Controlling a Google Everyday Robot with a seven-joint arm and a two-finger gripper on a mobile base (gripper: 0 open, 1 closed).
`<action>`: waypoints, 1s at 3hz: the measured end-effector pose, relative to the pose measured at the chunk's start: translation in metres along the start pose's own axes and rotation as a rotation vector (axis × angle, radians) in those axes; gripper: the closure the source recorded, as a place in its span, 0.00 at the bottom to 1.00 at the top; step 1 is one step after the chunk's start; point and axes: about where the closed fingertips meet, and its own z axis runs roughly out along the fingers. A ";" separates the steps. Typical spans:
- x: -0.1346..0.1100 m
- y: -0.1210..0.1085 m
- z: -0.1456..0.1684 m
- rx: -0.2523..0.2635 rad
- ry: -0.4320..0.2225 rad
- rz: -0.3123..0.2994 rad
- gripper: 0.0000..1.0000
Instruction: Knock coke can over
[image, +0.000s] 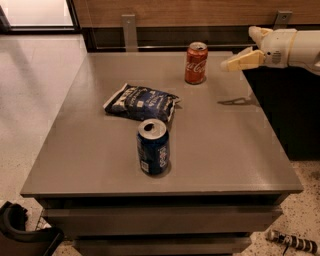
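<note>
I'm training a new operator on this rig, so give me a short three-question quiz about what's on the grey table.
1. True or false: the red-orange aluminium coke can with white script lies on its side.
2. Which is nearest the grey table's front edge? A) blue crinkled snack bag B) dark blue drink can C) coke can
3. Is the cream two-finger gripper touching the coke can?
Key: 1. False; upright. 2. B; the snack bag lies behind it. 3. No; the gripper hangs beside it at the table's far right, a gap between.
</note>
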 end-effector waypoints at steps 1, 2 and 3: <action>0.020 -0.006 0.029 -0.038 -0.063 0.018 0.00; 0.036 -0.004 0.052 -0.079 -0.073 0.057 0.00; 0.052 0.005 0.076 -0.128 -0.058 0.099 0.00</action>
